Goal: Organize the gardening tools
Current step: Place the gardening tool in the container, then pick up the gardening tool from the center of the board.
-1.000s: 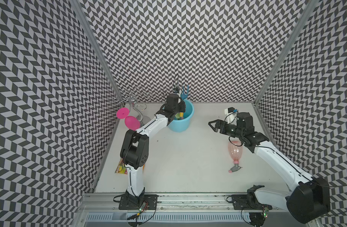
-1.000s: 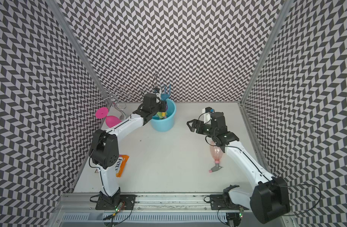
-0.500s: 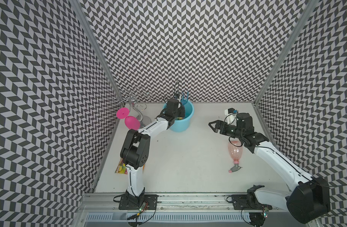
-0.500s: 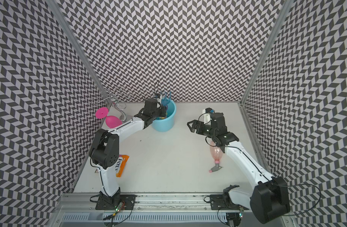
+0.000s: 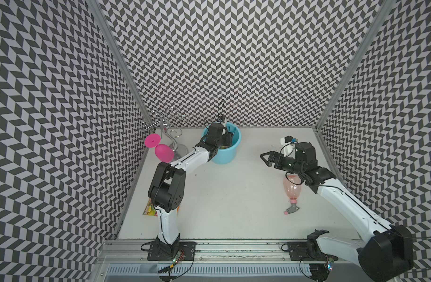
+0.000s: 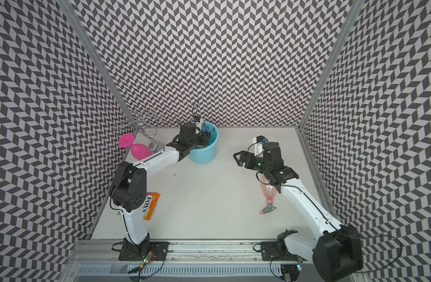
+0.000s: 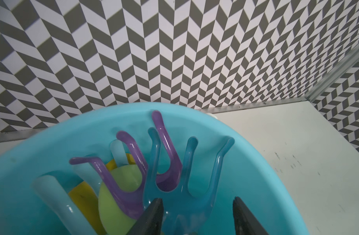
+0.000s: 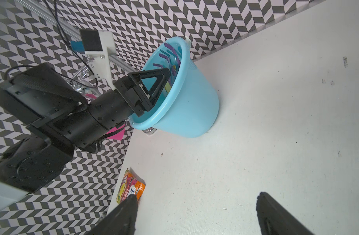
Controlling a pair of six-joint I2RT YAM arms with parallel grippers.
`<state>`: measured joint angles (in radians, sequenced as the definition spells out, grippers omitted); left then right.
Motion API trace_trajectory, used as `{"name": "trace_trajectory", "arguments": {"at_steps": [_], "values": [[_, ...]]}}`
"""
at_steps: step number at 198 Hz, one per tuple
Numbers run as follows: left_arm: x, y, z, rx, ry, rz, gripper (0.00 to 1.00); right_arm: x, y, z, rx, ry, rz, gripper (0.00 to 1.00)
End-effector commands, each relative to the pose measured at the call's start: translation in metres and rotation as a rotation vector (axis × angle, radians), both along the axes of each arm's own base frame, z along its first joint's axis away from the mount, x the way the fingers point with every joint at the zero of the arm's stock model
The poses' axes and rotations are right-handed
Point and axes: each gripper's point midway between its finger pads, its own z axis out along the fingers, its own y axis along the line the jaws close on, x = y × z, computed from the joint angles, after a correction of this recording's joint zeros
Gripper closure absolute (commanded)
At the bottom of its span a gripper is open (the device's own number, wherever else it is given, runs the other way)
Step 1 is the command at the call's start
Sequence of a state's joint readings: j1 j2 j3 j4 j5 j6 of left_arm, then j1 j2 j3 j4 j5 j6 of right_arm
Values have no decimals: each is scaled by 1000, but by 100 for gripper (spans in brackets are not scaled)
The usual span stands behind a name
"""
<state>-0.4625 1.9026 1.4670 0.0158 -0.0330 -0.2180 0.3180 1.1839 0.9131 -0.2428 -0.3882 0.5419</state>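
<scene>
My left gripper [image 7: 197, 200], jaws apart, is in the bucket [image 7: 255, 162] at 12 o'clock, blue fork [image 7: 186, 179] between them (purple fork [image 7: 129, 201] beside). Right gripper [image 8: 196, 195] spread, empty; spray bottle [image 5: 292, 188] lies at 3 o'clock.

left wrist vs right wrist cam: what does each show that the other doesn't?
Left wrist only: blue fork and pale-blue fork, close up. Right wrist only: snack packet, left arm, the open right tool. Both: bucket, purple fork, and the left tool reaching into the bucket, fingertips apart.
</scene>
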Motion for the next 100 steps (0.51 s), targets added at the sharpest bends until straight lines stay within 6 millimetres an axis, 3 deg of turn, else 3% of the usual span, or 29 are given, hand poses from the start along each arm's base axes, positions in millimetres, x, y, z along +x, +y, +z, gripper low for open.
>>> {"name": "trace_trajectory", "arguments": {"at_steps": [1, 60, 80, 100], "values": [[-12, 4, 49, -24, -79, -4, 40, -1, -1, 8, 0, -40, -8, 8], [-53, 3, 83, -46, -97, -60, 30, -1, -14, 3, -45, -23, -66, 6], [-71, -3, 84, -30, -84, -100, 26, -3, -25, -2, -78, -9, -106, 6], [-92, -11, 71, 9, -75, -153, 23, -8, -37, -9, -110, 5, -152, 6]]}}
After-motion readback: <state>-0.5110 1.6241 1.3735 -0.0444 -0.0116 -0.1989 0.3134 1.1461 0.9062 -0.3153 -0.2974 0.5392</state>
